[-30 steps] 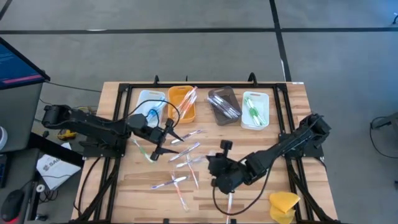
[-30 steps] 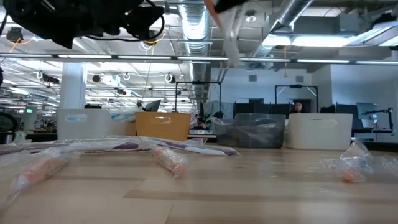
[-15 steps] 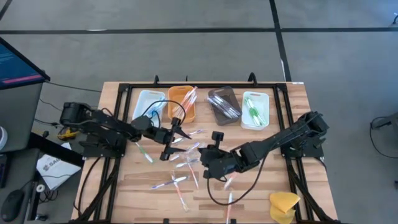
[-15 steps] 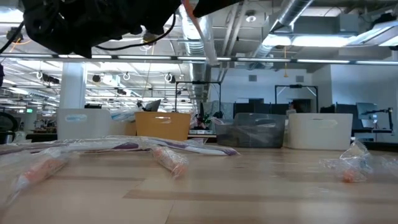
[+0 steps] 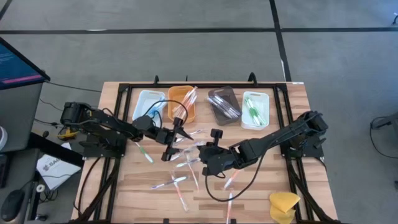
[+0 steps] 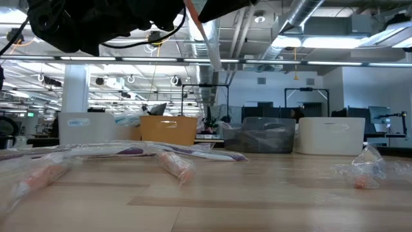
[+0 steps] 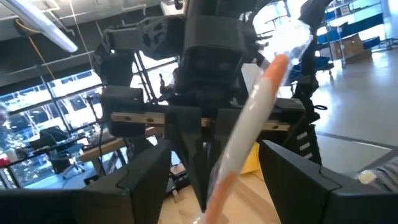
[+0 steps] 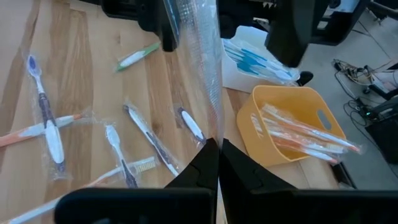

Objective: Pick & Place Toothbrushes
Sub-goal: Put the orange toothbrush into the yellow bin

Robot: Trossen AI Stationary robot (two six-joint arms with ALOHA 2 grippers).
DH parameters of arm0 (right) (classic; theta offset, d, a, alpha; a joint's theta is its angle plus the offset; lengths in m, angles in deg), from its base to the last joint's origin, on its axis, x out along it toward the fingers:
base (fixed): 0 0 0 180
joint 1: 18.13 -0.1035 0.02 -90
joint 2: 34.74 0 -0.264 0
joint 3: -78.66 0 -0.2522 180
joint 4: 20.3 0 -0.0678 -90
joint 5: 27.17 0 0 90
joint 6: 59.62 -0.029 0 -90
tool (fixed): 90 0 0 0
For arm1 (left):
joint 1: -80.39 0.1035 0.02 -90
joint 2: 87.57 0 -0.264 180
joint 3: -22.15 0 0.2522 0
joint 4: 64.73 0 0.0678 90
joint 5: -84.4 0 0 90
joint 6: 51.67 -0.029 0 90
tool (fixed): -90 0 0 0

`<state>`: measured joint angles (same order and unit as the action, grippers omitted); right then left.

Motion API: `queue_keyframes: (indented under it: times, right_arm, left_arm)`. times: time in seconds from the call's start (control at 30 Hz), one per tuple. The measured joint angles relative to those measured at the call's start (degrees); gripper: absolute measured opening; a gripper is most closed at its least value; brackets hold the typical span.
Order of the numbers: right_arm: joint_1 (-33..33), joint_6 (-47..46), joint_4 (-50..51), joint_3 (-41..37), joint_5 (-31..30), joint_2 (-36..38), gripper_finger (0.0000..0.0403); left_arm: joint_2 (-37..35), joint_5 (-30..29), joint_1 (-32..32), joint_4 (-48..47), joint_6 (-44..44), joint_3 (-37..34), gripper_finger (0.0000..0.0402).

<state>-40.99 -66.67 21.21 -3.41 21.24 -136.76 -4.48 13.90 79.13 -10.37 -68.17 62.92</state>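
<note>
While its two fingers are pressed together on the plastic sleeve of a wrapped toothbrush (image 8: pixel 198 74), the right gripper (image 5: pixel 206 157) hangs above the middle of the wooden table (image 5: pixel 298 99). In the left wrist view this held brush, with an orange handle, stands tilted between the two arms. The left gripper (image 5: pixel 173 138) is just beside the right one, raised over the table, and its fingers (image 7: pixel 146 171) stand apart with the held brush between them.

Under the grippers, more wrapped toothbrushes (image 5: pixel 169 183) lie scattered on the wood, some crossing each other. At the far edge of the table, four trays stand in a row: a white tray (image 5: pixel 142 99) with blue brushes, an orange tray (image 5: pixel 176 92) with orange brushes, a dark tray (image 5: pixel 227 93) and another white tray (image 5: pixel 263 96) with green ones. A yellow lump (image 5: pixel 283 203) lies near the right front corner.
</note>
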Motion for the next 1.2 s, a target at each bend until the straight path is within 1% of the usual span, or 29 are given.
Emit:
queue_keyframes:
  times: [0.1, 0.2, 0.43, 0.5, 0.57, 0.7, 0.8, 0.87, 1.0, 1.1, 1.2]
  right_arm:
    - [0.2, 0.0, 0.0, 0.0, 0.5, 0.0, 0.0000]
    - [0.6, 0.0, 0.0, 0.0, 1.2, 0.0, 0.0000]
    - [1.5, 0.0, 0.0, 0.0, 1.7, 0.0, 0.0000]
    - [1.9, -0.3, 0.0, 0.0, 3.2, 0.0, 0.0000]
    - [2.5, -2.5, 0.2, 0.0, 4.8, 0.0, 0.0000]
    - [3.5, -8.1, 1.5, -0.1, 6.0, 0.0, 0.0000]
    - [3.5, -8.5, 1.9, -0.1, 5.9, 0.0, 0.0010]
    - [3.3, -8.5, 1.7, -0.1, 5.7, 0.0, 0.0029]
    - [3.0, -9.5, 2.3, -0.1, 5.6, 0.0, 0.0083]
    - [2.5, -9.6, 6.8, 0.0, 5.5, 0.0, 0.0119]
    - [1.2, -13.7, 12.6, 0.0, 3.3, 0.0, 0.0146]
  left_arm:
    - [0.0, 0.5, -0.2, -0.1, 0.0, 0.0, 0.0226]
    - [0.0, 0.4, -0.2, -0.1, -1.2, 0.0, 0.0196]
    - [0.0, 0.3, -0.2, -0.2, -1.3, 0.0, 0.0086]
    - [0.0, 0.3, -0.2, -0.2, -1.4, 0.0, 0.0051]
    - [-0.1, -0.3, -0.2, -0.7, -1.3, 0.0, 0.0021]
    - [-0.2, -3.6, -0.2, -3.2, -1.4, 0.0, 0.0017]
    - [-0.2, -4.0, -0.1, -4.0, -1.3, 0.0, 0.0017]
    - [-0.3, -3.6, -0.2, -4.8, -1.3, 0.0, 0.0017]
    - [-0.5, -3.6, 0.1, -4.7, -1.3, 0.0, 0.0017]
    - [-0.5, -4.0, 0.1, -5.9, -1.3, 0.0, 0.0017]
    - [-1.7, -8.7, -0.1, -11.8, -1.3, 0.0, 0.0017]
